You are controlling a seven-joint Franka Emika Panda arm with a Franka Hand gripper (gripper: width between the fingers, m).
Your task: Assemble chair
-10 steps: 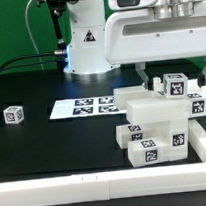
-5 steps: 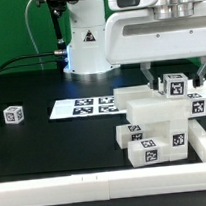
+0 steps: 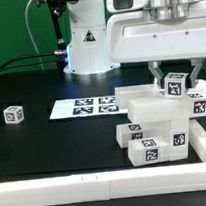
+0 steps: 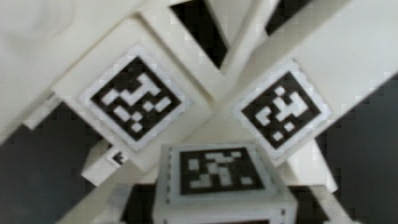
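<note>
The chair is a stack of white blocky pieces with square tags, standing at the exterior view's right against a white wall. My gripper hangs straight above it. Its fingers stand on either side of a small white tagged piece on top of the stack and close on its sides. In the wrist view this piece sits between my fingertips, with two slanted tagged chair parts beyond it. The piece's underside and how it seats on the stack are hidden.
A small lone tagged cube lies at the exterior view's left. The marker board lies flat in the middle. A white wall runs along the front edge and round the right side. The robot base stands behind.
My fingers have drawn in from a wide spread to the sides of the small top piece. The chair stack has shifted slightly right and its top piece has tilted; the cube has not moved.
</note>
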